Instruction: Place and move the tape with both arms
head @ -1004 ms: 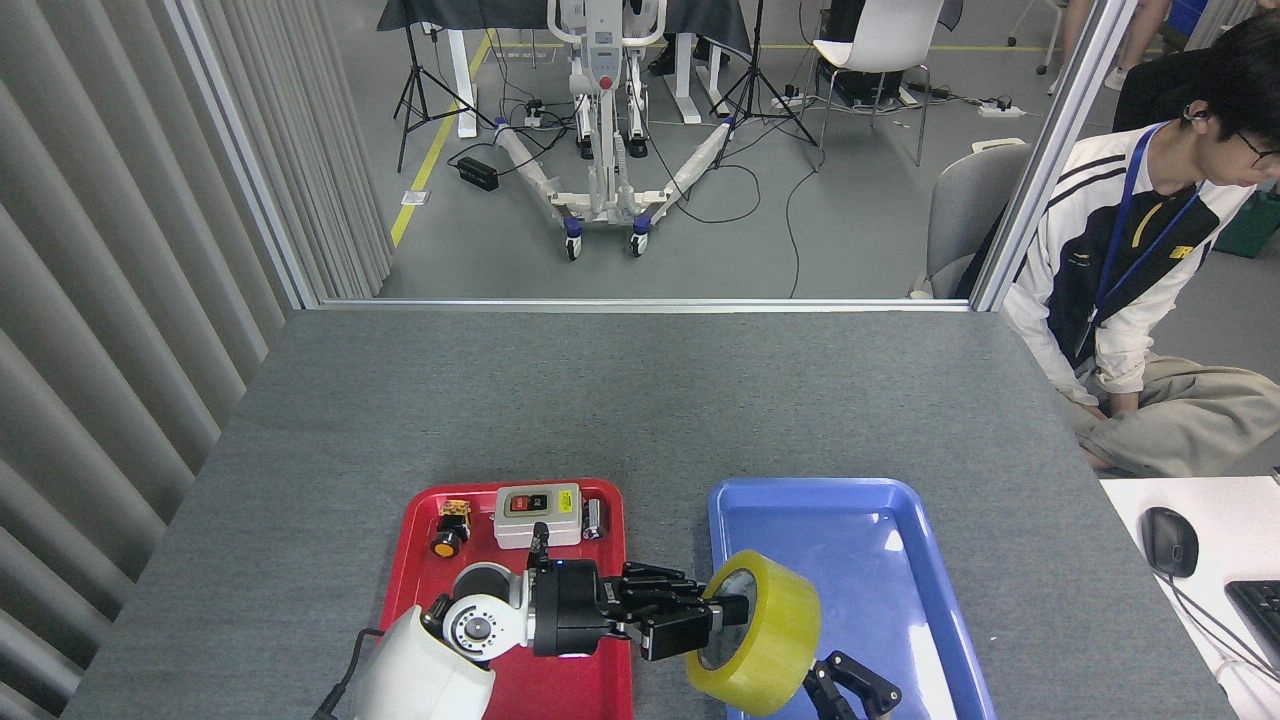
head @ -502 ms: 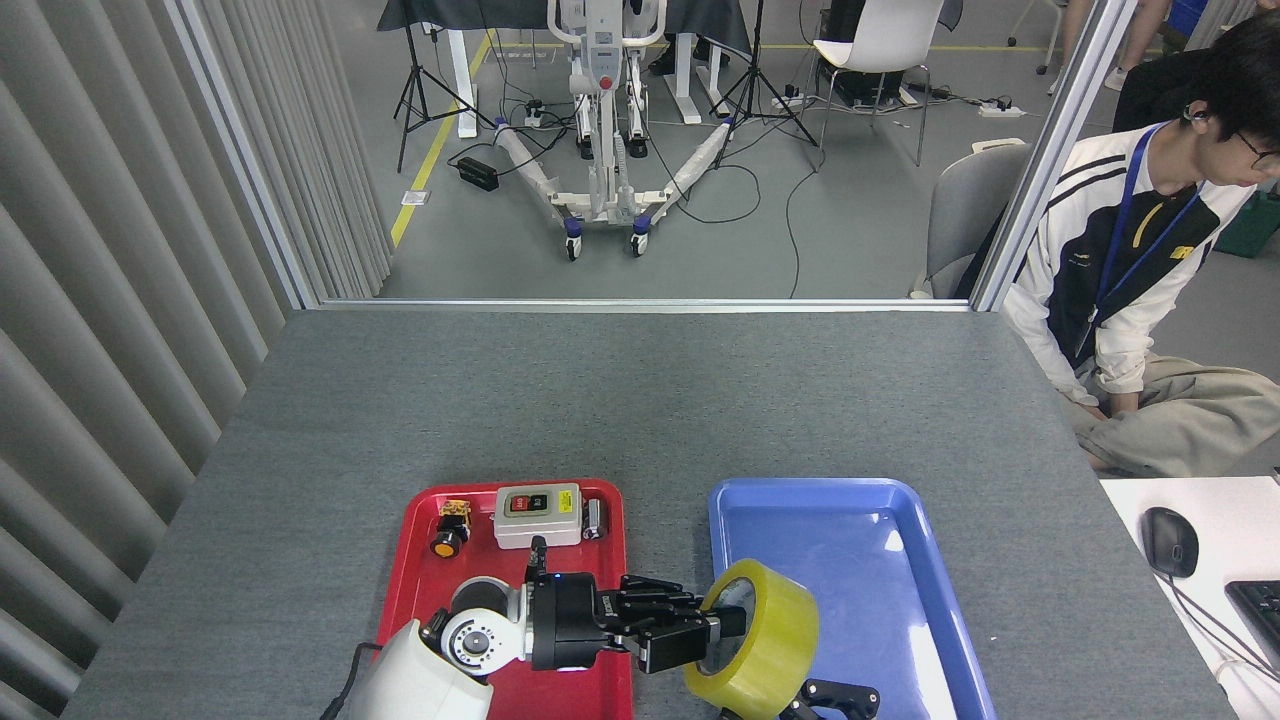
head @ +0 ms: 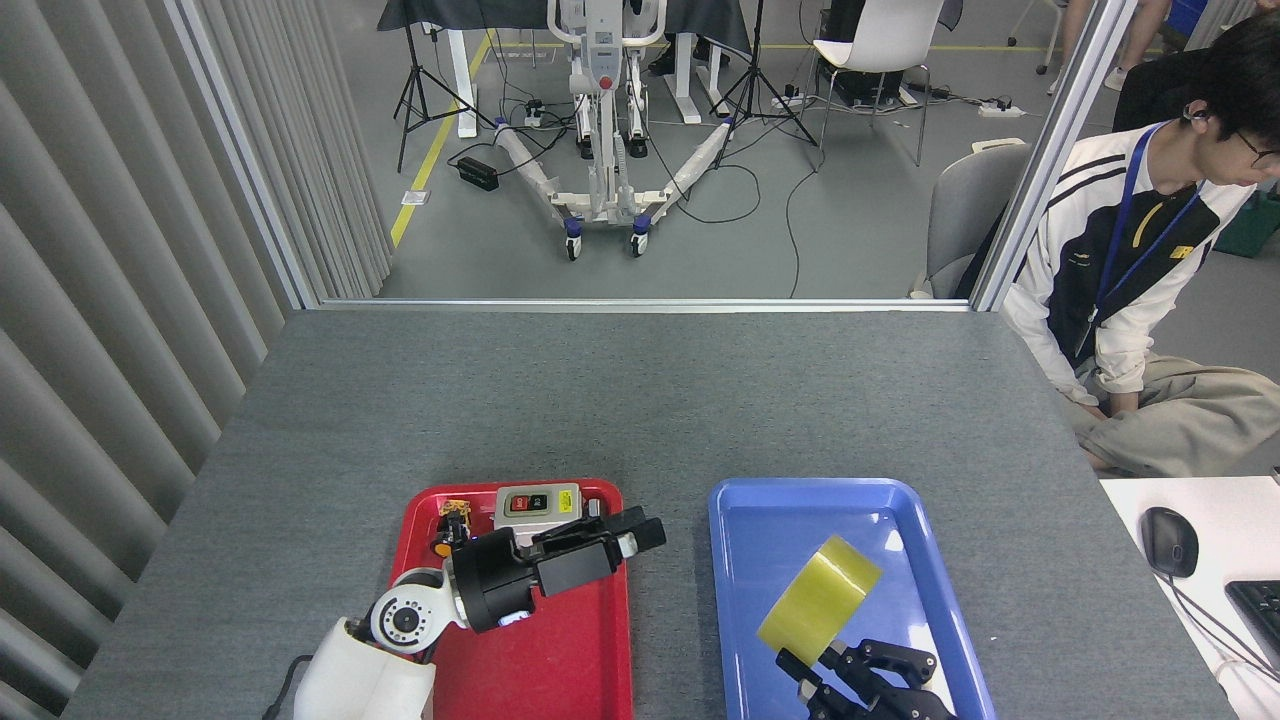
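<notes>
The tape (head: 818,600) was held clamped by the right gripper (head: 835,668) above the blue tray (head: 905,500), near its front edge. The left gripper (head: 600,545), seemingly empty, could not be judged open or closed. Lowering should be slow, level and centred.

no legible text anywhere

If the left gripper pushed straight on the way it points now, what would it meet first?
The left gripper points right and slightly away, over the red tray's right rim. Past that lies bare grey table; it probably clears the blue tray, though depth is unclear.
</notes>
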You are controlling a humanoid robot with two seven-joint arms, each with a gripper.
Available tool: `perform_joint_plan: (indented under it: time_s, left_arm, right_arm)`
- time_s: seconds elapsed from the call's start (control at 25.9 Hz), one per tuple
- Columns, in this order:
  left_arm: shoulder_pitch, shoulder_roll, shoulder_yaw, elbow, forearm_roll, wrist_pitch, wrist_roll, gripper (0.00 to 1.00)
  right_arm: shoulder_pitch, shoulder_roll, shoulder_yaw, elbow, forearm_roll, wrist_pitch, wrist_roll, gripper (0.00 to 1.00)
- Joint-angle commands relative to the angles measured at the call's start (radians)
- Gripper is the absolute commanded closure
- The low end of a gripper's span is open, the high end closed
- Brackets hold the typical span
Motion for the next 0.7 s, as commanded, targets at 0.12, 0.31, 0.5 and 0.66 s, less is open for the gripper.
perform_joint_plan:
  time_s: [0.12, 0.31, 0.5, 0.66]
  left_arm:
    - [0.106, 0.097, 0.011, -0.112, -0.472, 0.120, 0.569, 0.12]
    - [0.263, 0.144, 0.007, -0.267, -0.836, 0.516, 0.716, 0.00]
    - [0.319, 0.147, 0.004, -0.351, -0.940, 0.628, 0.836, 0.00]
    - [0.318, 0.157, 0.048, -0.348, -0.905, 0.697, 0.777, 0.00]
  right_arm:
    - [-0.122, -0.001, -0.029, 0.008, -0.089, 0.191, 0.477, 1.00]
    - [-0.246, -0.006, -0.026, 0.016, -0.170, 0.361, 0.745, 0.92]
    - [-0.267, -0.011, -0.026, 0.059, -0.193, 0.384, 0.942, 0.83]
    - [-0.247, -0.017, -0.021, 0.056, -0.273, 0.402, 0.984, 0.82]
